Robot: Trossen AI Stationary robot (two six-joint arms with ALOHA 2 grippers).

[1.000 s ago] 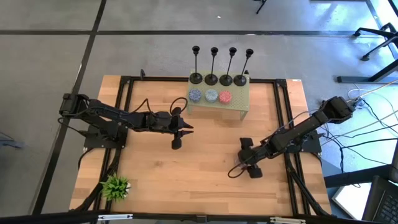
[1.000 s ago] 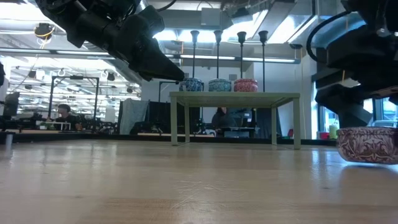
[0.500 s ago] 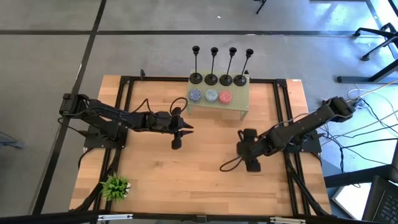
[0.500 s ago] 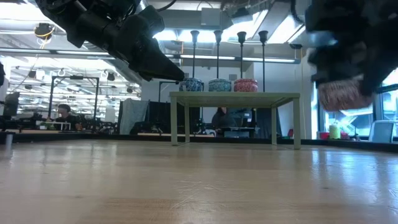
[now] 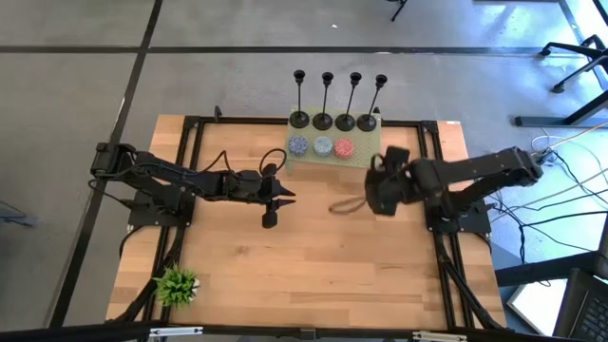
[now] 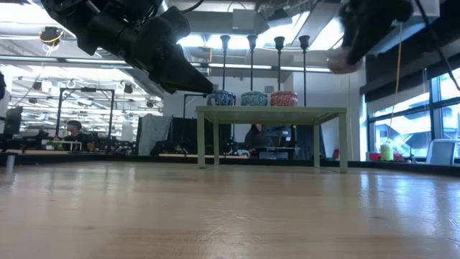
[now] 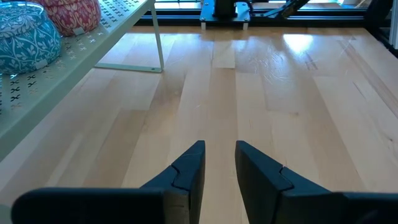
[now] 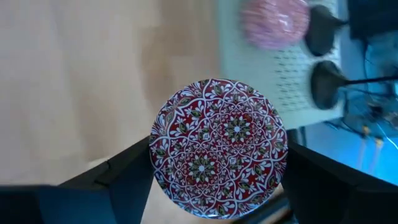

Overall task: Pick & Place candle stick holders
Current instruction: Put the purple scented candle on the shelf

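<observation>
Candle stick holders, four black ones, stand in a row along the far edge of a small pale green perforated table, behind three patterned round tins. The right gripper is raised just beside that little table, its fingers clamped on a red patterned round tin. The left gripper hovers over the wooden table, its fingers nearly together and holding nothing.
</observation>
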